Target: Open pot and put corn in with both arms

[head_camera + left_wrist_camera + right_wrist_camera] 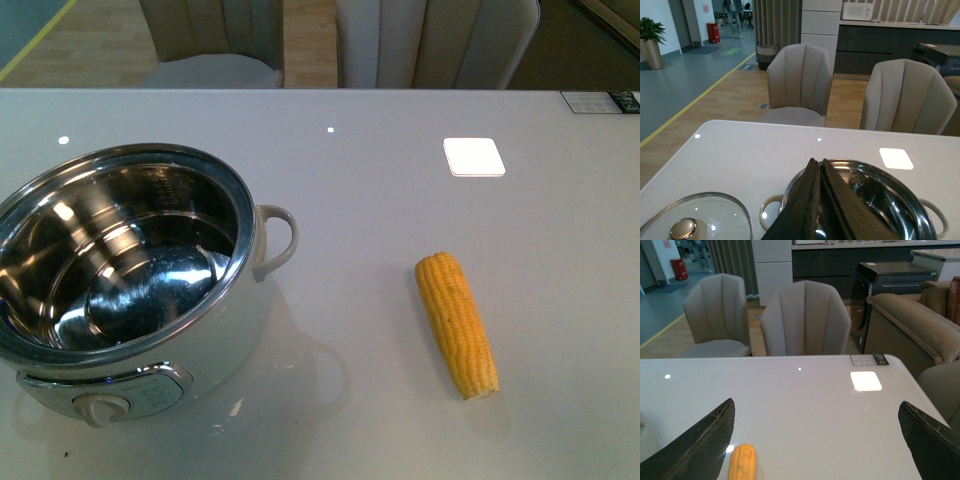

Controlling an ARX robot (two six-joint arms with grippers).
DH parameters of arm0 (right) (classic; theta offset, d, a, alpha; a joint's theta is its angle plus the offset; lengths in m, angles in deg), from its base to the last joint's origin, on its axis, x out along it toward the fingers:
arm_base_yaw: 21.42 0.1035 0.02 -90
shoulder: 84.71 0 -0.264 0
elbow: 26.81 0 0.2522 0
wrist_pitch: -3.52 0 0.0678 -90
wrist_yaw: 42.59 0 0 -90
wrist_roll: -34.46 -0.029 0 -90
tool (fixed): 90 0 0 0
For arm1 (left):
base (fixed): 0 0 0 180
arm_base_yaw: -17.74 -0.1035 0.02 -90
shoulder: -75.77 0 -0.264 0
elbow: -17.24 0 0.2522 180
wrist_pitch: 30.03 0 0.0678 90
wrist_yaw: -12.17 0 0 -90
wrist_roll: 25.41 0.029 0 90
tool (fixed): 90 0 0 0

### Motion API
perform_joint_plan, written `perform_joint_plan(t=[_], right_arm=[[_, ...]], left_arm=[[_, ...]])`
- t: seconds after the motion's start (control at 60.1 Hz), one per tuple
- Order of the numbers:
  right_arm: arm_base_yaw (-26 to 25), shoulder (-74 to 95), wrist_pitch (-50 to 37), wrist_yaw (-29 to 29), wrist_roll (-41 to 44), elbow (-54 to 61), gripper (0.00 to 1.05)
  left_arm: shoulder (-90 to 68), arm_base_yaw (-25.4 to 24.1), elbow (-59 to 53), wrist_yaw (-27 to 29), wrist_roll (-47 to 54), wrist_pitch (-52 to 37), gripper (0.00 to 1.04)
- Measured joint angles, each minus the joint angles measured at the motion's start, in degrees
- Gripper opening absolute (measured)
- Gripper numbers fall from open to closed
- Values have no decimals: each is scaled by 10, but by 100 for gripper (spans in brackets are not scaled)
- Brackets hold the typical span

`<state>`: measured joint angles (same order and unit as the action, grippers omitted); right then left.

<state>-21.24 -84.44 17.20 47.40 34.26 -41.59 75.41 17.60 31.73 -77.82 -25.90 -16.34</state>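
The white pot (235, 335) stands open at the left of the table, its steel interior bare; it also shows in the left wrist view (890, 197). Its glass lid (695, 220) with a metal knob lies on the table beside it. The yellow corn (457, 322) lies on the table to the pot's right, and its tip shows in the right wrist view (742, 462). My left gripper (818, 162) is shut and empty, above the pot's near rim. My right gripper (817, 437) is open and empty, above the table with the corn by one finger. Neither arm shows in the front view.
The grey table (380, 190) has a bright light reflection (473, 156) at the back right and a card (600, 101) at the far right corner. Beige chairs (430, 45) stand behind the far edge. A sofa (910, 322) stands to the right.
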Motion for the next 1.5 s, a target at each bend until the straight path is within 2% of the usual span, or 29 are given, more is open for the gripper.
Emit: perform_joint_plan(t=[0.5, 0.583, 0.616, 0.683, 0.733, 0.783, 0.833, 0.932, 1.016, 1.182, 1.315, 1.499], right_arm=[[0, 0, 0, 0, 0, 0, 96], [0, 0, 0, 0, 0, 0, 96], [6, 17, 35, 26, -11, -11, 96], [37, 117, 184, 104, -64, -76, 96], [52, 190, 242, 109, -92, -101, 96], [61, 236, 240, 105, -106, -102, 96], [66, 290, 209, 96, -110, -102, 96], [79, 450, 58, 94, -94, -104, 96], [97, 560, -35, 90, -73, -119, 96], [145, 867, -214, 51, -17, -199, 96], [168, 1005, -241, 45, 9, -251, 96], [188, 1103, -244, 35, 28, -311, 96]], left_arm=[[0, 0, 0, 0, 0, 0, 99], [0, 0, 0, 0, 1, 0, 97], [0, 0, 0, 0, 1, 0, 98], [0, 0, 0, 1, 1, 0, 98], [1, 0, 0, 0, 1, 0, 98], [1, 0, 0, 0, 1, 0, 98], [1, 0, 0, 0, 1, 0, 98], [1, 0, 0, 0, 1, 0, 98], [1, 0, 0, 0, 1, 0, 98], [1, 0, 0, 0, 1, 0, 98], [1, 0, 0, 0, 1, 0, 98], [1, 0, 0, 0, 1, 0, 98]])
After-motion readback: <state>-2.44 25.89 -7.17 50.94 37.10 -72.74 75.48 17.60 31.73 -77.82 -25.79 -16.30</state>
